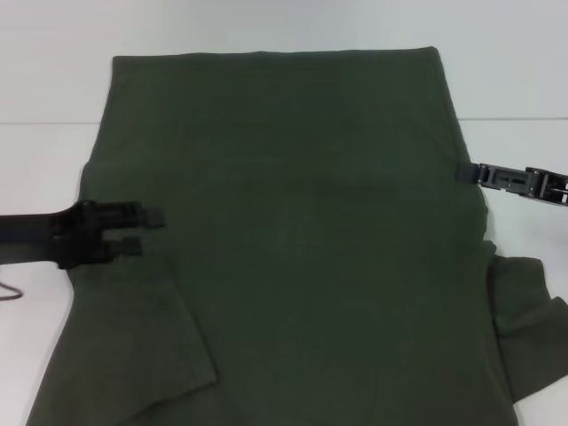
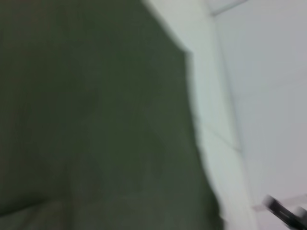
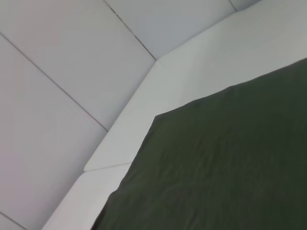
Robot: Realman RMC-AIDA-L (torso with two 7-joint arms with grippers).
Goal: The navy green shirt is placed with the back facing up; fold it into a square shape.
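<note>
We record the navy green shirt (image 1: 293, 240) spread flat, plain side up, over the white tabletop (image 1: 44, 169), covering most of the head view. Its straight far hem lies near the tabletop's back edge, and both short sleeves lie toward the robot. The head view alone shows both arms. The left end effector (image 1: 142, 232) reaches in over the shirt's left edge above the sleeve, its two fingers apart in a moderate gap with nothing between them; we cannot tell whether they touch the cloth. The right end effector (image 1: 466, 172) sits at the shirt's right edge, tip at the fabric border; we cannot tell whether its fingers are parted or closed there. The left wrist view shows only olive cloth (image 2: 96, 120) and the shirt's edge against a bare strip of tabletop (image 2: 216, 120), with a dark part of the other arm at one corner. The right wrist view adds a hem corner (image 3: 158, 117) lying flat, with bare tabletop (image 3: 158, 91) beyond it. Open tabletop remains on both sides of the shirt, wider on the left; a thin dark cable (image 1: 9, 293) lies at the far left.
</note>
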